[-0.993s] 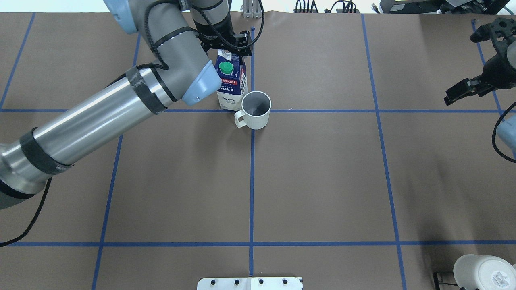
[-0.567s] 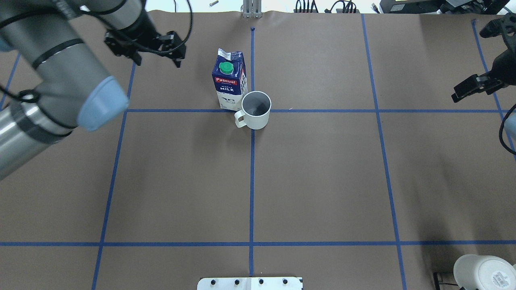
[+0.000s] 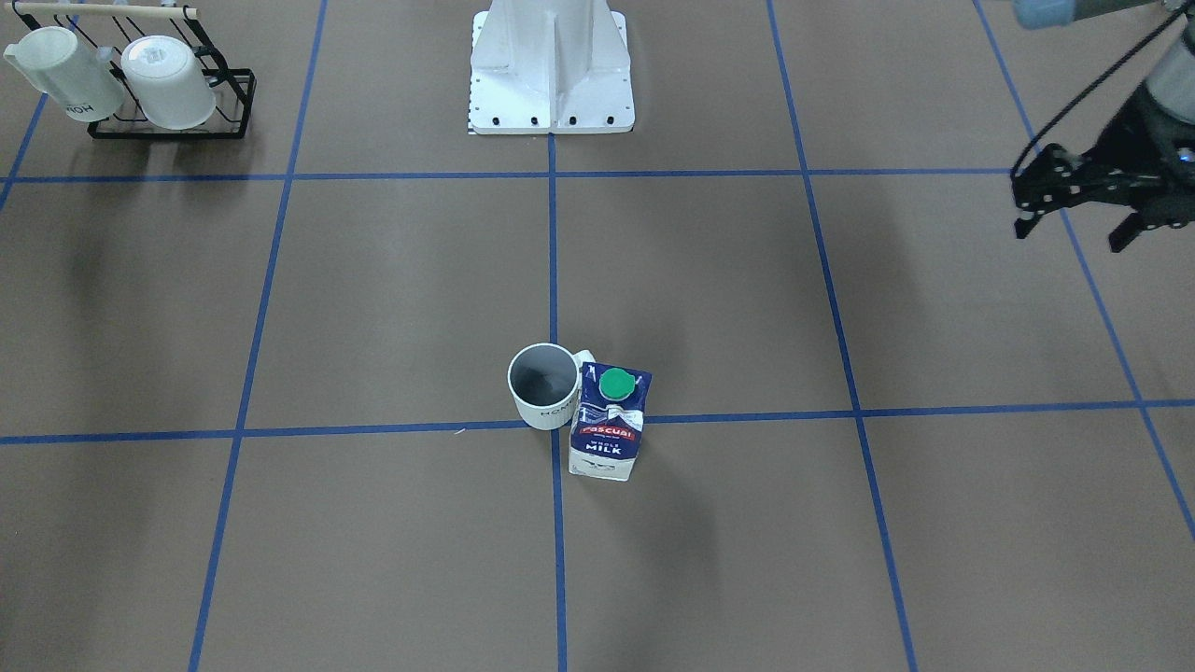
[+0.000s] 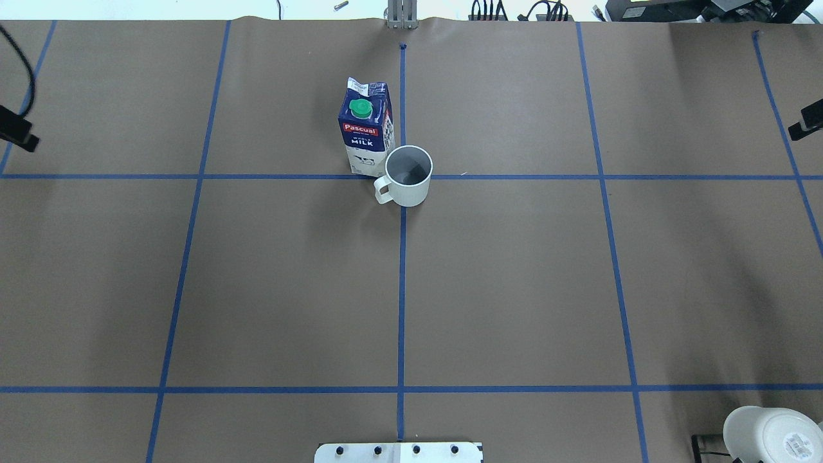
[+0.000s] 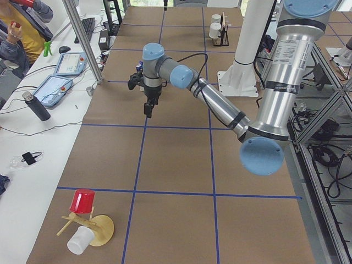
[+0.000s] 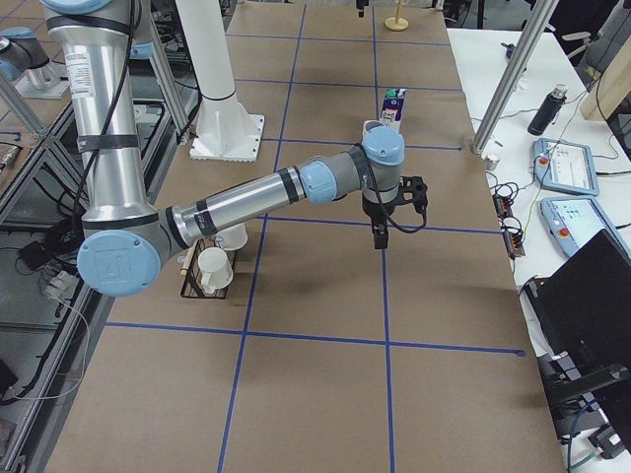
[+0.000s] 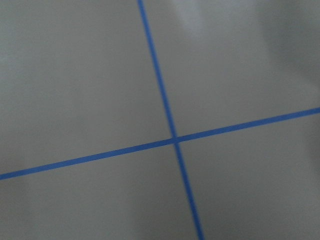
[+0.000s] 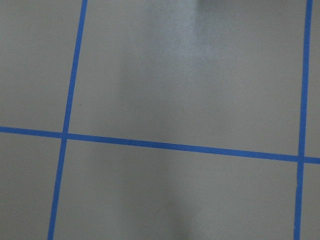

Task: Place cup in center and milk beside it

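Both arms have drawn back to the ends of the brown paper-covered desk (image 4: pixel 514 289) within the last second. The tall navy-and-white milk carton with a green cap (image 4: pixel 365 132) now stands free just beside the small white lettered mug (image 4: pixel 408 175) on the centre tape crossing, so the placing looks done. The left gripper (image 3: pixel 1072 233) hangs spread wide and empty. The right gripper (image 6: pixel 380 235) points downward, and I cannot tell its opening.

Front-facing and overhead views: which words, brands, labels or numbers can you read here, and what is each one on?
"Pascual": red band on the tall navy-blue and white milk carton.
"MILK": white letters below that band; the small line between them is too small to read.
Small white mug with a dark grey inside: dark lettering on its side, too small to read.
White mug on the black wire rack: upside-down dark letters, illegible.
Second rack mug: barcode sticker on its base, unreadable.
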You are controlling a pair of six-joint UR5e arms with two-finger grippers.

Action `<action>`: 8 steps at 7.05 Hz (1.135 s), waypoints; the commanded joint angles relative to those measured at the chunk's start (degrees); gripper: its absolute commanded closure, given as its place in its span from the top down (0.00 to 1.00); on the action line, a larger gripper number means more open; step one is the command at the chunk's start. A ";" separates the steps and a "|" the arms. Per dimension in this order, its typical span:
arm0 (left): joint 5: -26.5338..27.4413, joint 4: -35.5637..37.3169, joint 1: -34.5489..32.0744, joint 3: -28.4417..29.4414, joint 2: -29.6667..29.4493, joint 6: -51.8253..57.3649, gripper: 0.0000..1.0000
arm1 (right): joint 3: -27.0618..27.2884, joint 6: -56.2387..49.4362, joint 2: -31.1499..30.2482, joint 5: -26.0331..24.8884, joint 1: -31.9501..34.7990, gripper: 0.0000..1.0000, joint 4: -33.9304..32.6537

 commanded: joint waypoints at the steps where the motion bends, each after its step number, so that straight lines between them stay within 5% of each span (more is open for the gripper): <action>1: -7.47 -0.03 -7.27 5.75 2.72 9.66 0.98 | 2.72 -0.44 -3.39 0.26 1.90 1.00 0.06; 6: -7.05 0.14 -7.36 8.13 2.81 9.49 0.98 | 2.91 0.17 -6.74 -0.62 1.81 1.00 0.05; 8: -5.65 -0.12 -7.09 6.91 2.46 0.74 0.98 | 2.73 0.43 -6.92 0.08 1.11 1.00 -0.30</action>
